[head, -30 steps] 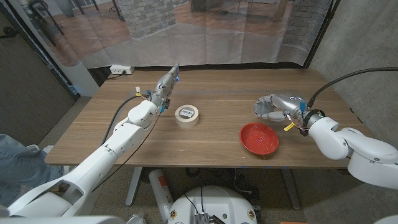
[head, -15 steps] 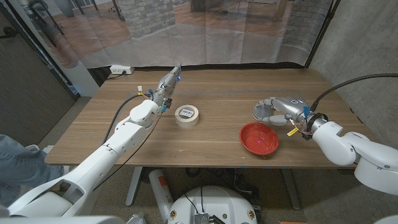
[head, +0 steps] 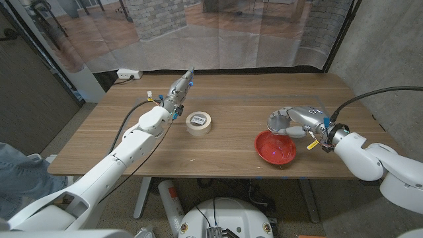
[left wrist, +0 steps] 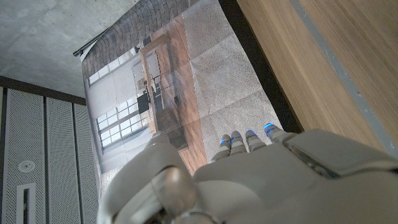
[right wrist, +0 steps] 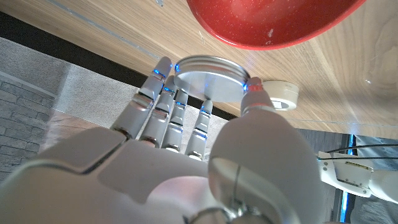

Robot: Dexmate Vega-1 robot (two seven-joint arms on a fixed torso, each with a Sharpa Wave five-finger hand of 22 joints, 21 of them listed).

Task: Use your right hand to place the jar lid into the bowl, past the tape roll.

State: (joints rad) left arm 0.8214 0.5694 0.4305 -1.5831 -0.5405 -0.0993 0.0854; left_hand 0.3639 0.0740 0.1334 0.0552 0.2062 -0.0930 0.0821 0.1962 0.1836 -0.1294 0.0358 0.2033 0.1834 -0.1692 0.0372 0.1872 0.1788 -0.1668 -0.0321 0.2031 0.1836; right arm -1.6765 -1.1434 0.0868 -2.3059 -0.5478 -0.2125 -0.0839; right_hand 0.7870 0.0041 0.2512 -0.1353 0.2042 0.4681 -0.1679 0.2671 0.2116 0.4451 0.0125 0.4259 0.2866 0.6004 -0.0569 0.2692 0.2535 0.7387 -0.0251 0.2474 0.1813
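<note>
the right hand pinches the round silver metal jar lid, held flat just at the red plastic bowl rim's twelve o'clock; the white tape roll lies well apart at nine.

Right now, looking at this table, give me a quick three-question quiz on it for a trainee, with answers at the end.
1. True or false: the jar lid already lies inside the red bowl.
2. Which hand holds the lid? A) left hand B) right hand
3. Fill in: the tape roll lies between the left hand and the ____.

Key
1. False; the right hand grips it beside the bowl's rim.
2. B
3. bowl
</note>
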